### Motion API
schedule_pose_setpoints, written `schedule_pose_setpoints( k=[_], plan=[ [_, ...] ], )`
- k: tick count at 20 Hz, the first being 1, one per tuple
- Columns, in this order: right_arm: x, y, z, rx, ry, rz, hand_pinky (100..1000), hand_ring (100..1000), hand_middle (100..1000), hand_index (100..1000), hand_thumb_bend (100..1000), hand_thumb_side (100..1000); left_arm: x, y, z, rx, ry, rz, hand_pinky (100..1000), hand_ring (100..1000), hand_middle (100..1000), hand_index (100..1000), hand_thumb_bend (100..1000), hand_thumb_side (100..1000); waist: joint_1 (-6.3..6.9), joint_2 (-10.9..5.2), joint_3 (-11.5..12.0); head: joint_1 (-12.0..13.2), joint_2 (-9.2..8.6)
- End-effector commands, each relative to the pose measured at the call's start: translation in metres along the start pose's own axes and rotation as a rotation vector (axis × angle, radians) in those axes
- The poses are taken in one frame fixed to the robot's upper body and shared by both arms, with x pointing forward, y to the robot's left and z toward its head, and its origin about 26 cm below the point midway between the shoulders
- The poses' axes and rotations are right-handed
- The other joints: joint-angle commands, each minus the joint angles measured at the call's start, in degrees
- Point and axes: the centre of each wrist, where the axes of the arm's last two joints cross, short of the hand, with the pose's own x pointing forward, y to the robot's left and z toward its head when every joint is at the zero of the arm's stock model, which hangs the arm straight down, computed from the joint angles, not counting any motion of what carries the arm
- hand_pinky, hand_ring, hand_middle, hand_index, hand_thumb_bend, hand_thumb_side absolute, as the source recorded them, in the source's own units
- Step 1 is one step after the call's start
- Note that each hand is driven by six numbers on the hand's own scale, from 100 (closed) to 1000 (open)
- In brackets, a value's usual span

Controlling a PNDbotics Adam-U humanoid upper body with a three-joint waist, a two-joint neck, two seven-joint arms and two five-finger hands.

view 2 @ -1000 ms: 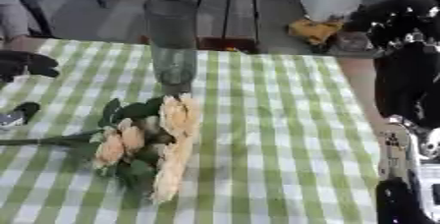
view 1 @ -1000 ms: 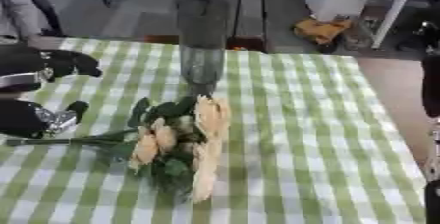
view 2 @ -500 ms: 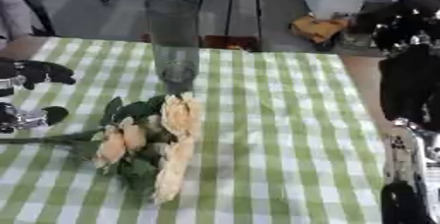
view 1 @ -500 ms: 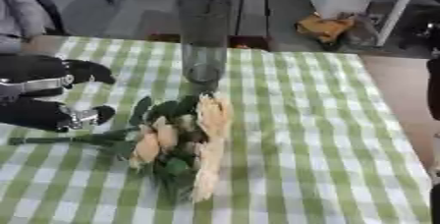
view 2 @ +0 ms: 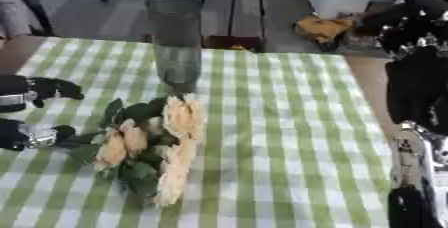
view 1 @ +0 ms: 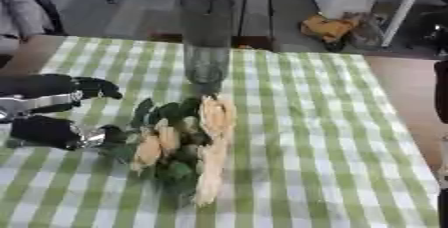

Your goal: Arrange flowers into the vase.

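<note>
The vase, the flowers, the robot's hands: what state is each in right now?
Vase: upright on the checked tablecloth, no flowers in it.
Flowers: one bunch lying flat in front of the vase.
Left hand: fingers and thumb spread at the stem end.
Right hand: raised off the table; fingers unclear.

Table (view 1: 297, 137) has a green and white checked cloth over it. A tall clear vase (view 1: 206, 37) stands upright near the far edge. Just in front of it a bunch of pale peach flowers (view 1: 188, 144) with dark green leaves lies flat, blooms pointing to the right.
</note>
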Motion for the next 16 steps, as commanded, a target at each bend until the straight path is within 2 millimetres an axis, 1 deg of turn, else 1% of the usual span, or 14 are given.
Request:
schedule_pose_setpoints(
  k=[1, 4, 12, 14, 16],
  plan=[
    [0.006, -0.001, -0.008, 0.015, -0.033, 0.004, 634, 662, 604, 796, 100, 1000, -0.004, 0.003, 0.012, 0.013, 0.02, -0.063, 817, 998, 1000, 1000, 371, 919, 0.31, -0.57, -0.13, -0.4, -0.36],
    [0.006, 0.0, -0.008, 0.017, -0.033, 0.002, 635, 661, 604, 796, 100, 1000, -0.006, -0.002, 0.013, -0.007, 0.019, -0.068, 819, 999, 1000, 1000, 374, 932, 0.32, -0.36, -0.18, -0.58, -0.29],
    [0.006, 0.0, -0.009, 0.017, -0.037, -0.003, 635, 659, 602, 795, 100, 1000, -0.014, -0.019, 0.011, -0.058, 0.046, -0.053, 809, 996, 1000, 1000, 366, 925, 0.24, 0.11, -0.5, -0.75, -0.4],
    [0.006, 0.0, -0.009, 0.017, -0.036, -0.004, 636, 657, 601, 796, 100, 1000, -0.016, -0.022, 0.009, -0.04, 0.065, -0.057, 804, 982, 1000, 1000, 334, 887, 0.2, 0.22, -0.52, -0.7, -0.49],
    [0.006, 0.0, -0.01, 0.017, -0.037, -0.005, 636, 657, 600, 796, 100, 1000, -0.016, -0.025, 0.006, -0.009, 0.093, -0.077, 799, 978, 1000, 1000, 326, 877, 0.14, 0.32, -0.56, -0.51, -0.71]
  ],
)
